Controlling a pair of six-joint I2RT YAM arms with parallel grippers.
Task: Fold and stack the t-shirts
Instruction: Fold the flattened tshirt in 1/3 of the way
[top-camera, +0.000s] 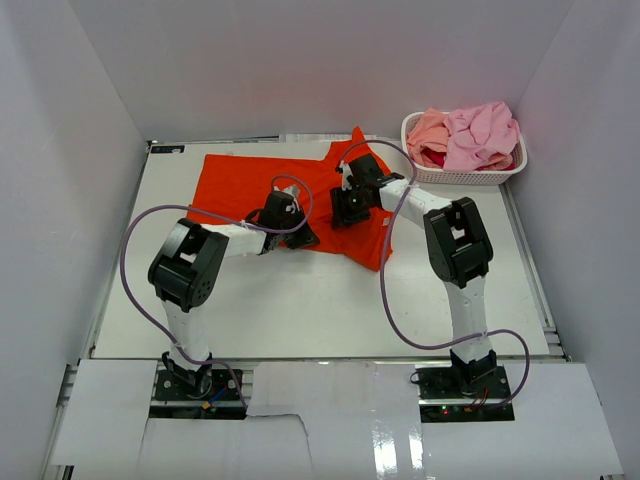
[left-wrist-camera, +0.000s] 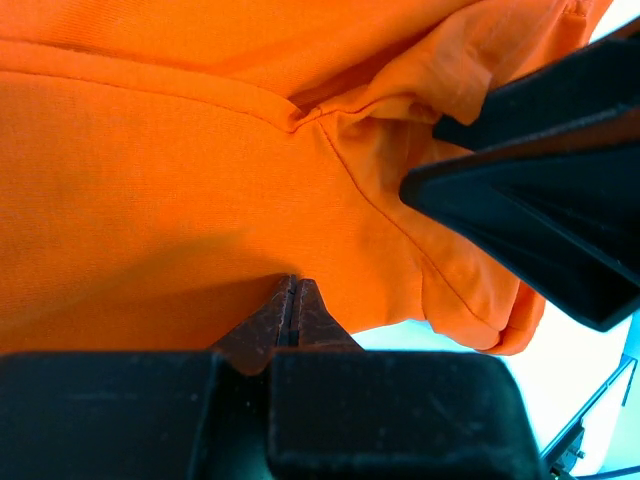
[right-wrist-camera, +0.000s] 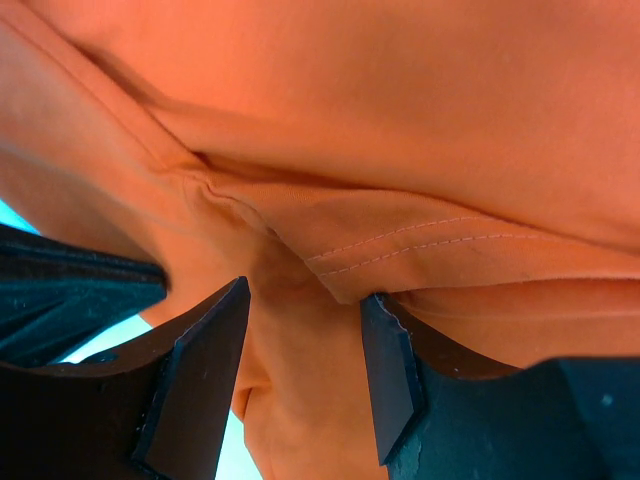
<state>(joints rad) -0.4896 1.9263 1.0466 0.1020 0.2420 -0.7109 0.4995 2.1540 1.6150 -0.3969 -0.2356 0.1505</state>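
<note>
The bright orange-red t-shirt (top-camera: 245, 185) lies spread and rumpled at the back middle of the table, with a folded-over part at its right. My left gripper (top-camera: 293, 225) sits at its near edge. In the left wrist view its jaws (left-wrist-camera: 291, 283) are closed, with the tips pinched into the cloth (left-wrist-camera: 150, 170). My right gripper (top-camera: 350, 208) is just to the right, over the shirt. In the right wrist view it (right-wrist-camera: 305, 300) is open, with a fold of cloth (right-wrist-camera: 400, 130) and a stitched hem between its fingers. Light pink (top-camera: 482, 135), salmon-peach (top-camera: 428, 130) and dark red (top-camera: 436, 158) shirts lie in the basket.
The white perforated basket (top-camera: 500, 178) stands at the back right corner. White walls enclose the table on three sides. Bare table (top-camera: 300, 300) lies in front of the shirt. The two grippers are close together; the right one shows in the left wrist view (left-wrist-camera: 530, 210).
</note>
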